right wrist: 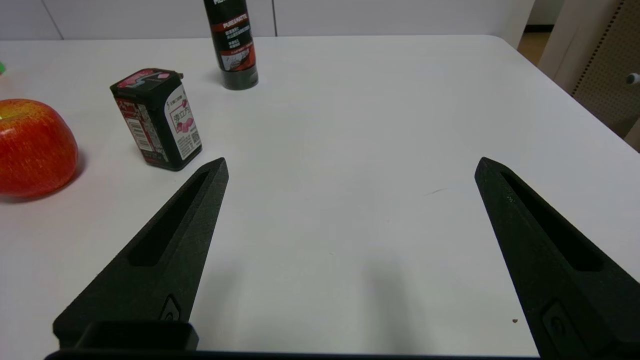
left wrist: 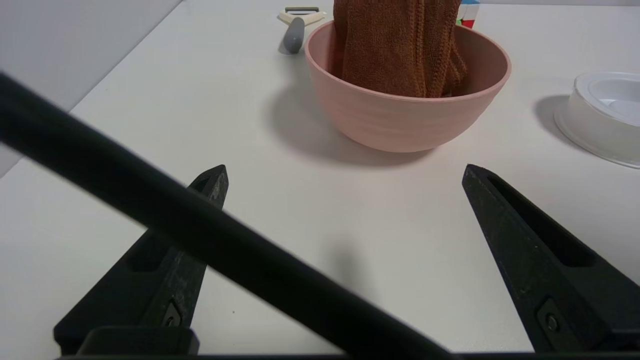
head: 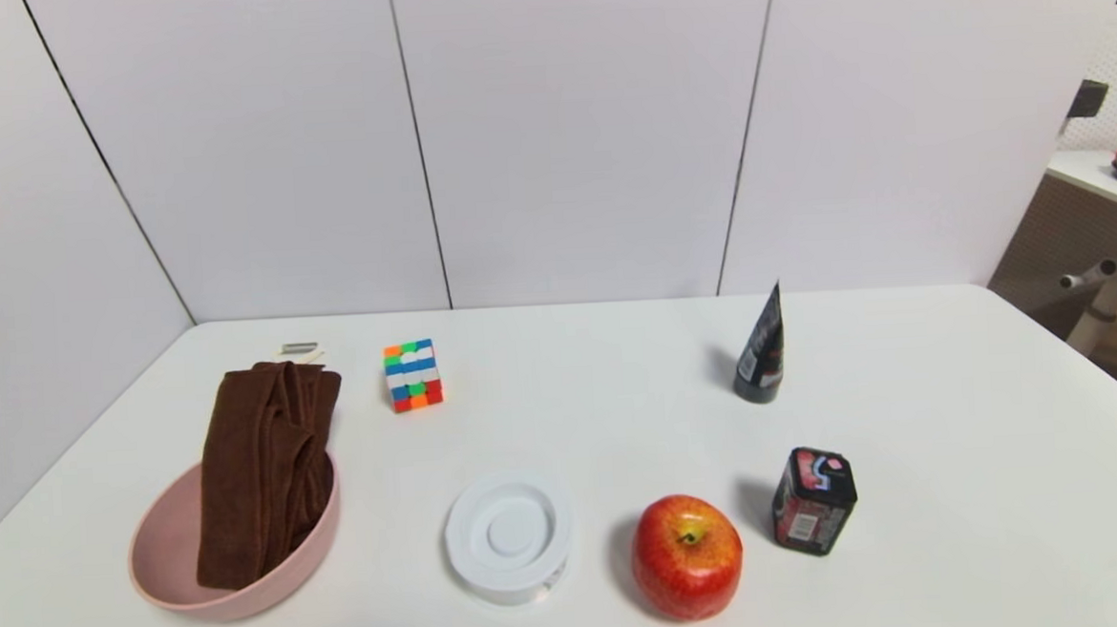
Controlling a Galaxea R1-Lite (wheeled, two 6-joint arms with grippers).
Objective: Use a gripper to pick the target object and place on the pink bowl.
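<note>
Because the brown towel already sits in the pink bowl, leaning on its far side with its upper end standing above the rim, the placing looks done, and what is left, I judge, is simply to leave it undisturbed. The left gripper is over the near part of the white table, its fingers spread wide with nothing between them, apart from the bowl on its far side. To finish well, it should keep those fingers wide and draw back toward the robot, away from the bowl, without sweeping sideways; a brush against the pink wall could tip the bowl or let the top-heavy cloth slide out over the far rim. The black cable crossing in front of that gripper deserves the same care, as it might snag. If the towel needed settling, a light press on its raised end would probably serve better than a fresh grip, soft as the folds look. Beyond the bowl lie a peeler and the colourful cube; to its right come the white lidded container, the apple, the black box and the black tube. The right gripper is idle over the right side of the table, its fingers also spread, holding nothing.
</note>
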